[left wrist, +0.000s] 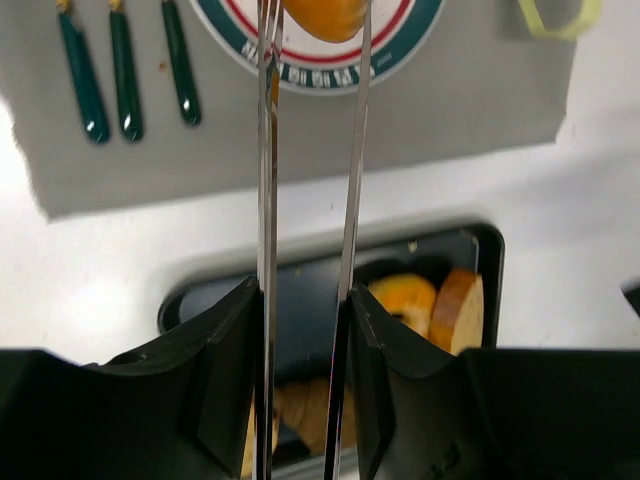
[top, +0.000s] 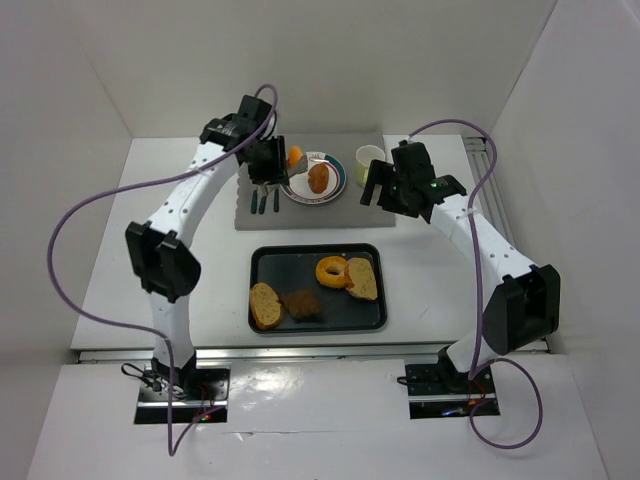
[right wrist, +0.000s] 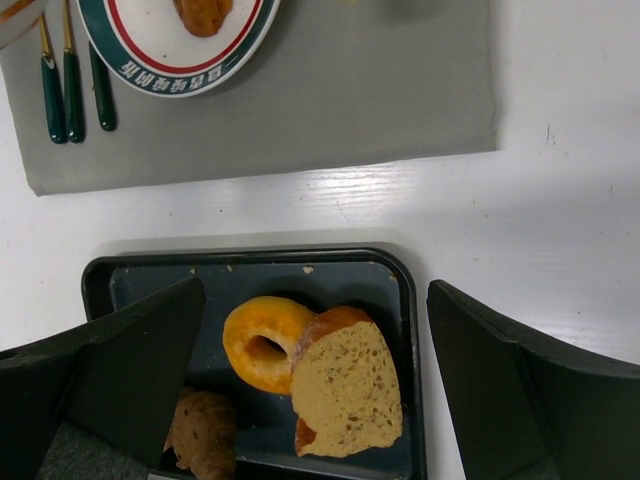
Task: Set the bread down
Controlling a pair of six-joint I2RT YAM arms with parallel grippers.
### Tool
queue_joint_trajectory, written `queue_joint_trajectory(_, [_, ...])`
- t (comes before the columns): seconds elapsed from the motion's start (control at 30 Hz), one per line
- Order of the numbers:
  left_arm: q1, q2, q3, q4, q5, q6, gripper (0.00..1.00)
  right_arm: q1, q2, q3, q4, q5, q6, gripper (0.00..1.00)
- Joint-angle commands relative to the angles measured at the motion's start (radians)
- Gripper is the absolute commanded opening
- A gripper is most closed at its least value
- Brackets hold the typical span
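Two arms reach toward the far edge of the bench. The left gripper is pressed together on a pair of metal tongs, one finger against the outer face of each blade. The tong tips stand over the plate, one blade on either side of an orange piece of food. The blades are pinching this piece. A separate bread roll, orange-brown, lies in the middle of the plate.

The plate sits on a grey mat at the centre of the far edge. Three green-handled pieces of cutlery lie side by side on the mat, just to the left of the plate. A pale cup stands on the mat to the right of the plate.

The right gripper hangs near the right end of the mat, close to the cup. Its jaws are spread wide and hold nothing.

A black tray lies nearer the near edge, at the centre of the bench. It holds:
- a doughnut, touching a bread slice on its right;
- a dark brown piece;
- a second slice at the near left corner.
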Motion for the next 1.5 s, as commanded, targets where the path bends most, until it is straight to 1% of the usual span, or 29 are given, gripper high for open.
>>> queue_joint_trajectory(0.0, [-0.004, 0.142, 0.109, 0.033, 0.010, 0.032, 0.47, 0.006, -0.015, 0.026, 0.025, 0.017, -0.003, 0.99])
queue_joint_trajectory(0.03, [0.005, 0.170, 0.161, 0.024, 0.010, 0.032, 0.48, 0.006, -0.015, 0.017, 0.025, 0.017, -0.003, 0.99])
queue_joint_trajectory(0.13, [0.006, 0.234, 0.189, 0.044, -0.014, 0.012, 0.55, 0.006, -0.015, 0.008, 0.025, 0.017, 0.006, 0.99])
queue_joint_trajectory(0.17, [0.006, 0.235, 0.189, 0.054, -0.015, 0.012, 0.60, 0.006, -0.015, 0.008, 0.025, 0.017, 0.006, 0.99])
queue_joint_trajectory(0.23, [0.006, 0.252, 0.189, 0.067, -0.027, 0.003, 0.63, 0.006, -0.024, 0.008, 0.025, 0.017, 0.006, 0.99])
queue_joint_trajectory(0.27, [0.006, 0.267, 0.189, 0.067, -0.027, 0.002, 0.63, 0.006, -0.024, 0.008, 0.025, 0.017, 0.006, 0.99])
queue_joint_trajectory(0.4, [0.006, 0.253, 0.189, 0.067, -0.027, 0.002, 0.68, 0.006, -0.024, 0.008, 0.015, 0.017, 0.006, 0.99])
queue_joint_trajectory(0.5, [0.006, 0.221, 0.180, 0.067, -0.027, 0.002, 0.68, 0.006, -0.024, 0.008, 0.015, 0.017, 0.006, 0.99])
queue_joint_trajectory(0.63, [0.006, 0.134, 0.143, 0.067, -0.037, 0.002, 0.67, 0.006, -0.024, 0.008, 0.015, 0.008, 0.006, 0.99])
queue_joint_trajectory(0.67, [0.006, 0.088, 0.134, 0.067, -0.050, 0.002, 0.66, 0.006, -0.024, 0.008, 0.015, 0.007, 0.006, 0.99])
queue_joint_trajectory(0.77, [0.006, 0.005, 0.059, 0.067, -0.059, 0.002, 0.63, 0.006, -0.024, 0.008, 0.025, 0.007, 0.006, 0.99])
queue_joint_trajectory(0.8, [0.006, -0.058, 0.031, 0.067, -0.059, 0.002, 0.63, 0.006, -0.024, 0.008, 0.025, 0.007, 0.006, 0.99])
queue_joint_trajectory(0.87, [0.006, -0.128, -0.077, 0.058, -0.059, 0.025, 0.58, 0.006, -0.024, 0.008, 0.025, 0.007, 0.006, 0.99])
queue_joint_trajectory(0.9, [-0.007, -0.167, -0.122, 0.058, -0.059, 0.025, 0.58, 0.006, -0.024, 0.008, 0.025, 0.007, 0.006, 0.99])
queue_joint_trajectory(0.93, [-0.022, -0.245, -0.210, 0.042, -0.073, 0.025, 0.57, 0.006, -0.034, 0.008, 0.025, 0.007, 0.006, 0.99])
queue_joint_trajectory(1.0, [-0.048, -0.316, -0.297, -0.010, -0.125, 0.025, 0.57, 0.006, -0.034, 0.008, 0.025, 0.007, 0.006, 0.99])
queue_joint_trajectory(1.03, [-0.060, -0.349, -0.376, -0.037, -0.143, 0.010, 0.57, 0.006, -0.034, 0.008, 0.025, 0.007, 0.006, 0.99])
queue_joint_trajectory(1.1, [-0.096, -0.444, -0.452, -0.092, -0.177, -0.043, 0.57, 0.015, -0.034, -0.001, 0.034, -0.003, 0.006, 0.99])
queue_joint_trajectory(1.13, [-0.108, -0.477, -0.523, -0.134, -0.191, -0.065, 0.57, 0.015, -0.022, -0.001, 0.034, -0.012, 0.006, 0.99])
queue_joint_trajectory(1.2, [-0.154, -0.568, -0.581, -0.174, -0.221, -0.115, 0.57, 0.025, -0.009, -0.001, 0.043, -0.025, 0.006, 0.99])
queue_joint_trajectory(1.23, [-0.177, -0.596, -0.625, -0.204, -0.231, -0.167, 0.57, 0.025, 0.014, 0.008, 0.043, -0.049, 0.006, 0.99])
queue_joint_trajectory(1.33, [-0.204, -0.693, -0.674, -0.240, -0.254, -0.252, 0.57, 0.045, 0.029, 0.020, 0.052, -0.080, -0.017, 0.99])
queue_joint_trajectory(1.43, [-0.229, -0.739, -0.722, -0.301, -0.277, -0.306, 0.57, 0.092, 0.058, 0.040, 0.052, -0.106, -0.043, 0.99])
queue_joint_trajectory(1.47, [-0.240, -0.758, -0.745, -0.333, -0.286, -0.338, 0.56, 0.115, 0.069, 0.040, 0.052, -0.106, -0.043, 0.99])
